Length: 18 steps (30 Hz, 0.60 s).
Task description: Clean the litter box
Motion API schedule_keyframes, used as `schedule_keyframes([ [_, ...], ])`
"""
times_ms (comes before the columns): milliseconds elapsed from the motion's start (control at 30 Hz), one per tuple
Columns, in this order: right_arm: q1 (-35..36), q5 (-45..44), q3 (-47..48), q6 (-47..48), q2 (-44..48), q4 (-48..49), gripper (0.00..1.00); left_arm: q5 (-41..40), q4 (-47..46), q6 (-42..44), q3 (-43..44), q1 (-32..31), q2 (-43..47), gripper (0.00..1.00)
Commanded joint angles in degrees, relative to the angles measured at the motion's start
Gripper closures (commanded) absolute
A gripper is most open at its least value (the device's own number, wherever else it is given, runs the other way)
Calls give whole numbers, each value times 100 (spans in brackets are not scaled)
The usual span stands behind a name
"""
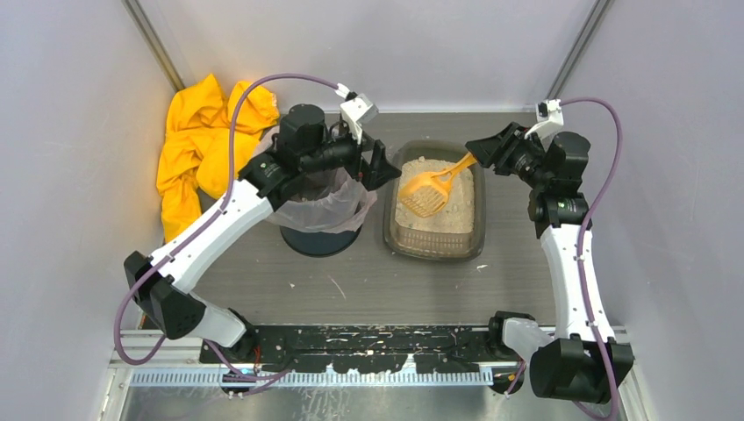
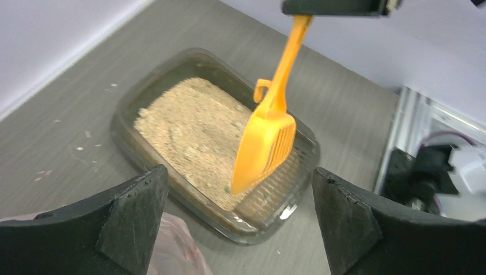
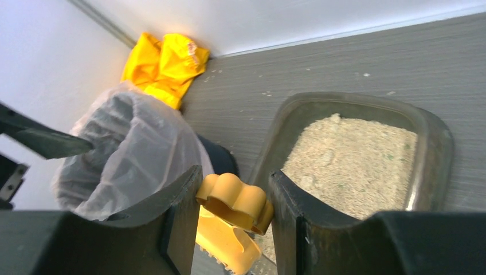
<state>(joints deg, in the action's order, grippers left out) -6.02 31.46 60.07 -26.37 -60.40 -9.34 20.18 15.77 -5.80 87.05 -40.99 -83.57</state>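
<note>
Nearest the lens: right tool (image 3: 232,226), pinched on the handle end of the orange scoop (image 3: 235,200), one finger (image 3: 180,220) either side. Scoop head slanted down over the beige litter (image 1: 439,221), slotted face toward the left arm; contact with the litter impossible to tell. Below it, the litter box (image 1: 480,206), flat on the bench (image 1: 351,281), mid-rear, between the two arms. Just beside its left wall, the round bin with clear bag liner (image 1: 320,210). Above the bin's right rim, left tool (image 1: 377,165), spread wide, gripping nothing, aimed at the box. Further left, crumpled yellow cloth (image 1: 197,149) in the back corner. Stray grains scattered on the bench around the box.
</note>
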Motion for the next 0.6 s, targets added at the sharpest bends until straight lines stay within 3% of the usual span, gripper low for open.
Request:
schedule_keyframes([
  [0,-145,1403,-45,-212,149,973,99,1773,361,46,189,184,211,7],
  [367,-162,2879,-94,-941,356,2021,99,3054,598,-58,785,459,-530,8],
  [567,-162,3094,-227,-1458,420,2669,99,3557,349,-215,446,535,-364,11],
])
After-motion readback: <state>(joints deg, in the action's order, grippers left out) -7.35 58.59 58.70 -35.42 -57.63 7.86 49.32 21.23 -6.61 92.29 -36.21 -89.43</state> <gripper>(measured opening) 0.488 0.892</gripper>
